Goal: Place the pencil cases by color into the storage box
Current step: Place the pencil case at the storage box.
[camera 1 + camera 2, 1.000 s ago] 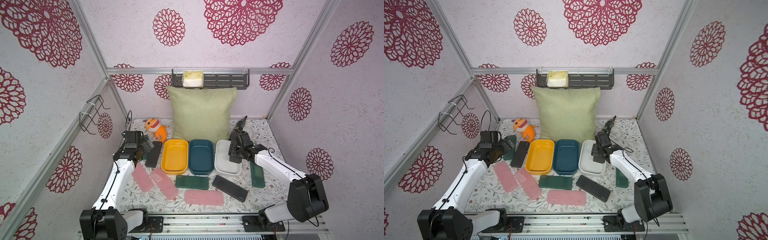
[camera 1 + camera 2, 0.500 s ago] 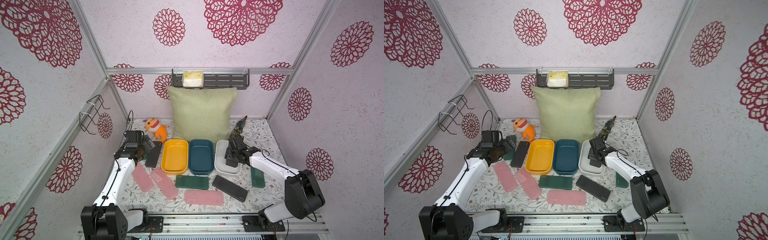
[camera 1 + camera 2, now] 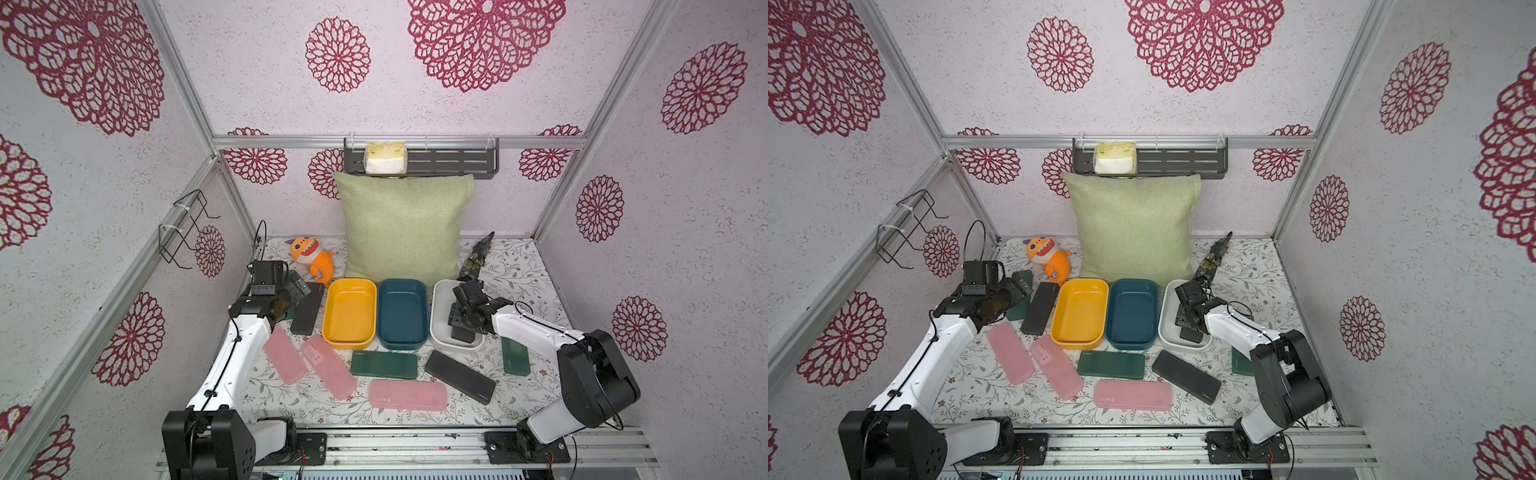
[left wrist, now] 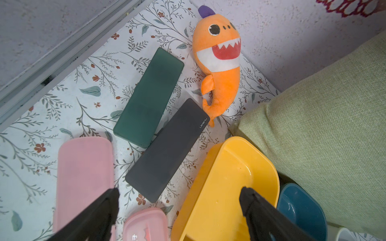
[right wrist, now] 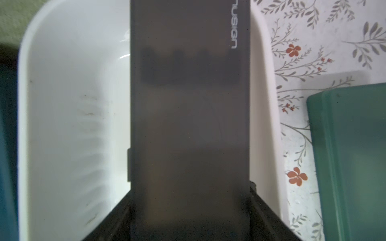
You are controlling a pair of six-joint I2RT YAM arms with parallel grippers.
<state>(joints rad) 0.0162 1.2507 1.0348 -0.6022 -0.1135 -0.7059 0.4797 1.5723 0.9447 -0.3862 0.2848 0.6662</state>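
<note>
Far left: left gripper (image 4: pixel 178 193) spread wide, empty, poised over green case (image 4: pixel 149 98) and black case (image 4: pixel 167 150), probably the next pick. Near left: pink cases (image 3: pixel 284 359) flat on the table (image 3: pixel 519 282), unsorted. Centre: yellow tub (image 3: pixel 349 316) and teal tub (image 3: pixel 402 313), nothing inside. Right: right gripper (image 5: pixel 190 208) clamped across one end of a second black case (image 5: pixel 190 114), long axis tipped into white tub (image 5: pixel 62 125) to fit its length; black apparently assigned there. Far right: last green case (image 3: pixel 515 355), waiting.

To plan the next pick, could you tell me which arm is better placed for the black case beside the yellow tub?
Probably left: the left gripper is open, empty, near that black case; the right gripper holds a second black case at the white tub.
</note>
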